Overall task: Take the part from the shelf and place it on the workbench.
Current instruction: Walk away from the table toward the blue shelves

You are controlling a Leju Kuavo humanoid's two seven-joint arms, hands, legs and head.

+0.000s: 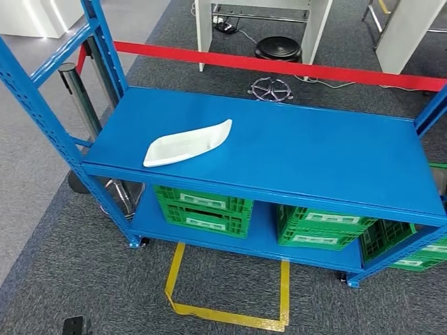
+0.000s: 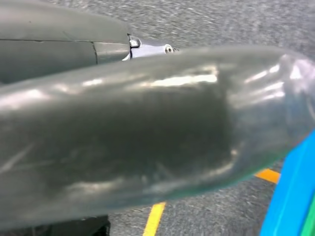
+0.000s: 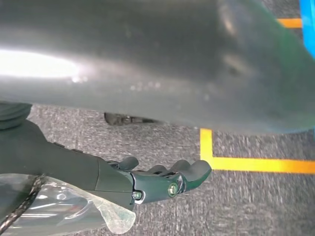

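The part (image 1: 187, 143) is a flat, white, elongated piece with one pointed end. It lies on the left half of the top board of a blue metal shelf (image 1: 316, 153). My left hand (image 2: 148, 128) hangs low above the carpet beside a blue corner of the shelf (image 2: 293, 191); its thick grey thumb is close to the camera and it holds nothing. My right hand (image 3: 156, 179) also hangs over the carpet, with its dark fingers stretched out and nothing in them.
Green crates (image 1: 205, 209) (image 1: 321, 227) stand on the shelf's lower board. A yellow tape outline (image 1: 226, 314) marks the grey carpet in front of the shelf. Behind the shelf run a red barrier band (image 1: 274, 66) and a metal post (image 1: 79, 91).
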